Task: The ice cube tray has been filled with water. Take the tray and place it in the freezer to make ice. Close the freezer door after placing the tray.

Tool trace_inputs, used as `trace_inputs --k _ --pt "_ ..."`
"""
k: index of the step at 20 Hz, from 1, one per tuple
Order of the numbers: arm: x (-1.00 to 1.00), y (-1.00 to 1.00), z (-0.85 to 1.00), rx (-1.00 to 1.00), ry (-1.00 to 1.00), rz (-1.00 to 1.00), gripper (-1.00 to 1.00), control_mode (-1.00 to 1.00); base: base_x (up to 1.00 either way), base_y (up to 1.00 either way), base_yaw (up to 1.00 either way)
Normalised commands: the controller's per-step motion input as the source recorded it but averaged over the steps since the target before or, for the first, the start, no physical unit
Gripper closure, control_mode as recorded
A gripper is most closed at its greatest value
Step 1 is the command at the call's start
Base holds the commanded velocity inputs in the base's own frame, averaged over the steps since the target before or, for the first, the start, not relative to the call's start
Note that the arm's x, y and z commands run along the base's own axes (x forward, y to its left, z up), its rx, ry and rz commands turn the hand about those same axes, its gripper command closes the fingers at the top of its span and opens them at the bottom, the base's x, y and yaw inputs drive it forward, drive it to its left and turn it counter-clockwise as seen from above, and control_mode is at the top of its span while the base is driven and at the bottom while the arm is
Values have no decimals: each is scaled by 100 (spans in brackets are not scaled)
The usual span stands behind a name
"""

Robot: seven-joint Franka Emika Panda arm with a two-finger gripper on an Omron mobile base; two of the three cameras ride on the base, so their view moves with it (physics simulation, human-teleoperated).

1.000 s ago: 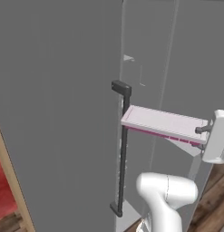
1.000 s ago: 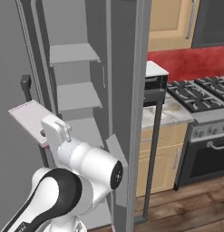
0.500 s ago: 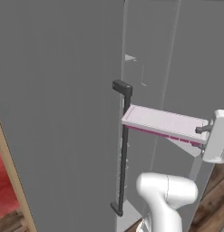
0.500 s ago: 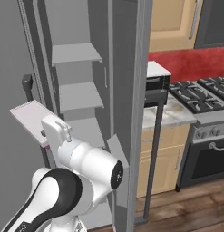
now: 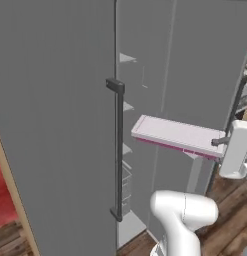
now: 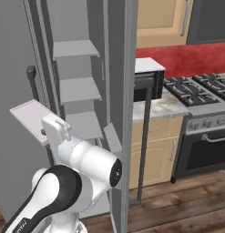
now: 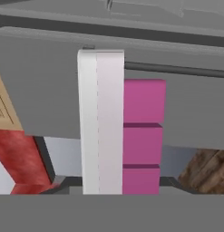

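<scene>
You have gripper (image 5: 221, 142) closed on end of ice cube tray (image 5: 175, 135). Tray sticks out ahead of gripper, flat and level, probably so water stays in. Freezer door (image 5: 55, 125) stands open beyond tray's far end; freezer (image 6: 79, 91) shelves lie to one side of gripper. Arm raised, wrist turned sideways.
</scene>
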Motion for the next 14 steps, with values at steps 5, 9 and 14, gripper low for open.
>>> trace_inputs --k 5,9,14 --pt "0 0 0 0 0 0 100 100 -34 -9 0" --pt "0 0 0 0 0 0 100 100 24 17 0" --pt "0 0 0 0 0 0 100 100 43 42 -1"
